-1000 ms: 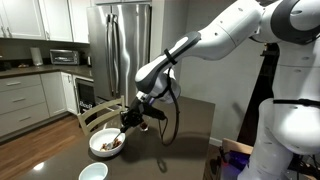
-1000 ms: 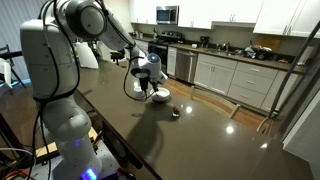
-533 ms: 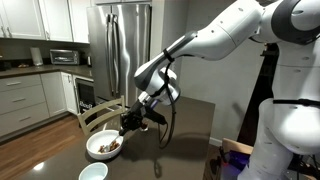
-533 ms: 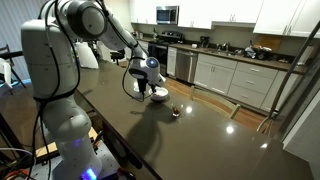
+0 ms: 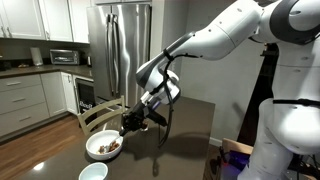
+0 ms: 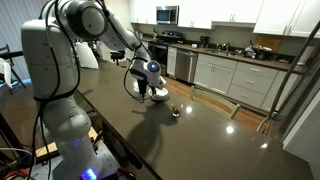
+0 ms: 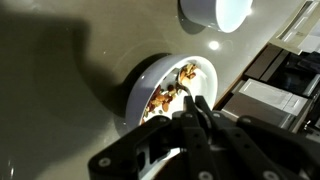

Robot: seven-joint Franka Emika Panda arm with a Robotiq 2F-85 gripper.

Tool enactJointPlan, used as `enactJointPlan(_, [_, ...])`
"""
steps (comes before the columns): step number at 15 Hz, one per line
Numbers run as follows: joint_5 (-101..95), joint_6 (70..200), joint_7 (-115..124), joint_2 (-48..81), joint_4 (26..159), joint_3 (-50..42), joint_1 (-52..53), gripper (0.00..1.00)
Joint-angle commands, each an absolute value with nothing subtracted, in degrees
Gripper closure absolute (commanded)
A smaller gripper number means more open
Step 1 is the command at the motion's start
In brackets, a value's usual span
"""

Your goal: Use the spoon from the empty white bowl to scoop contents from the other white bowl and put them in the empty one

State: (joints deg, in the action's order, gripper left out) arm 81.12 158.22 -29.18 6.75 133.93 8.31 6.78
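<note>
The wider white bowl holds brown and tan chunks and stands on the dark table; it also shows in the wrist view and in an exterior view. The smaller empty white bowl stands beside it, apart from it, and shows at the top of the wrist view. My gripper hovers just above the wider bowl's rim. Its fingers are pressed together on the slim pale spoon, whose tip pokes out over the chunks. The handle is hidden between the fingers.
The dark glossy table runs long, with a small dark object near the bowls. Kitchen cabinets, an oven and a steel fridge stand behind. A chair back stands by the table's far edge.
My gripper has stayed at the same height and shifted slightly sideways, still shut on the spoon. The wider bowl has shifted slightly; the smaller one has not moved.
</note>
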Motion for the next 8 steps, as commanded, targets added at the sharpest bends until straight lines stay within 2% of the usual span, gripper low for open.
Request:
enactJointPlan(1, [82.6, 155.9, -32.2, 6.5, 133.1, 7.6, 5.9, 0.98])
enactJointPlan(8, [83.2, 154.3, -33.3, 6.0, 132.2, 6.1, 5.8, 0.98])
